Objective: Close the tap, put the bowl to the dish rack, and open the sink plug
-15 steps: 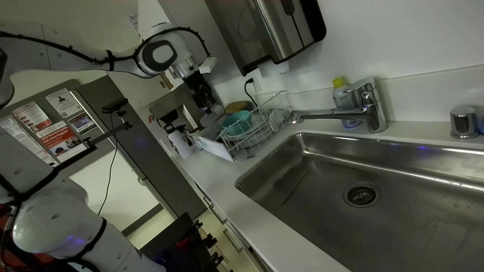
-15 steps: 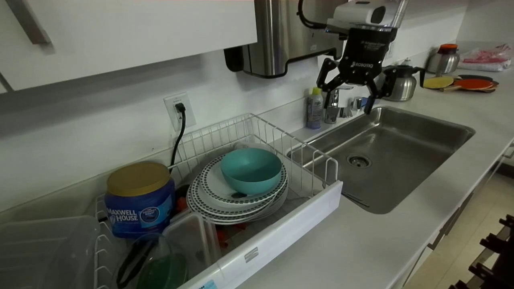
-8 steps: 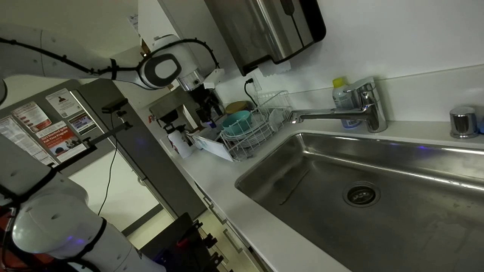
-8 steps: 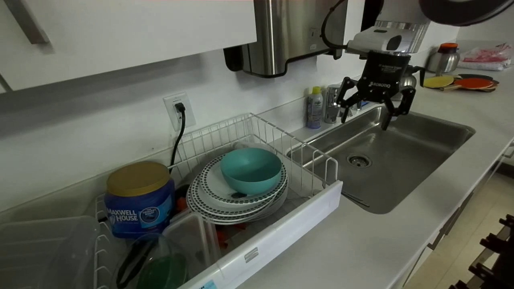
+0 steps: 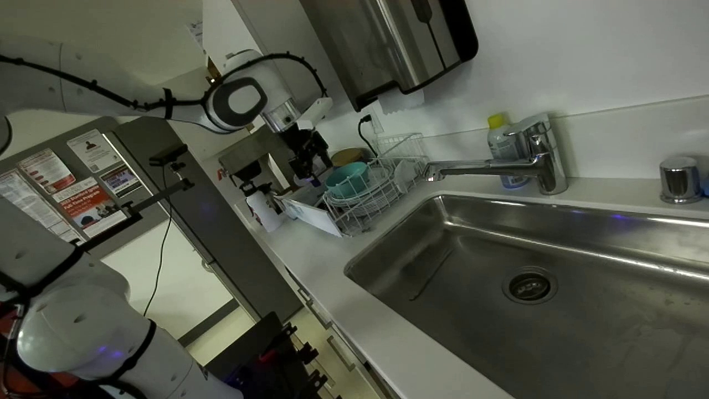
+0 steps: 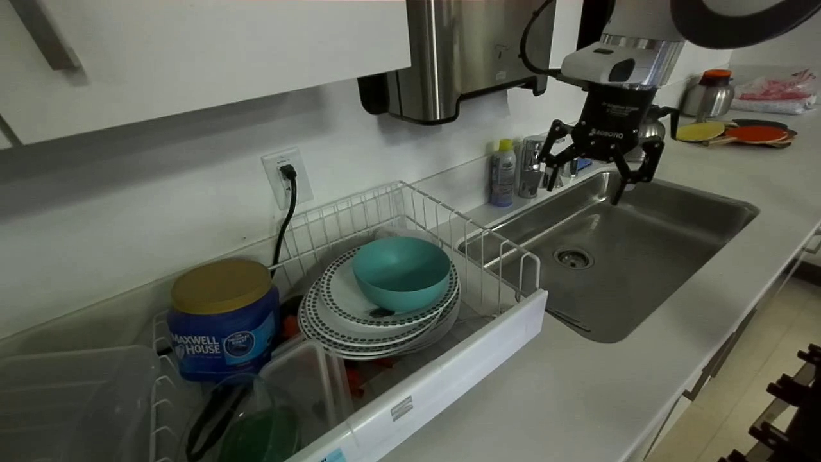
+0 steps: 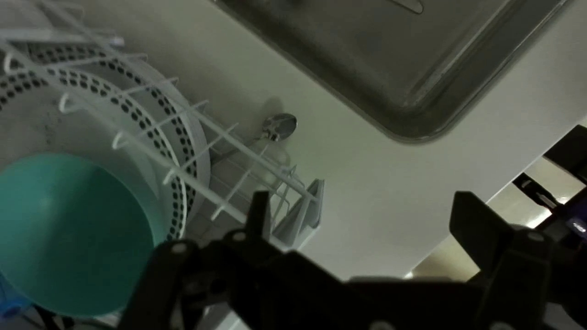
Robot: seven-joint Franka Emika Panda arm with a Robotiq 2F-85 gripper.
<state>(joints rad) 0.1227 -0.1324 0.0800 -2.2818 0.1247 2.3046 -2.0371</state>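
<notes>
The teal bowl sits tilted on a stack of plates inside the wire dish rack. In the wrist view the bowl is at lower left, with the rack's white corner close beside the left finger. My gripper is open and empty, held in the air above the counter; in the wrist view bare counter shows between its fingers. The chrome tap stands behind the sink, its spout turned toward the rack; no water shows. The dark sink plug sits in the drain.
The steel sink lies beside the rack. A yellow-capped spray bottle stands by the tap. A paper towel dispenser hangs on the wall. A blue coffee tub and clear containers are beside the plates. A spoon shows through the wires.
My gripper has come down; in an exterior view it has also shifted right. In the last half second only a slight turn of the wrist shows. The bowl, tap and plug have not moved.
</notes>
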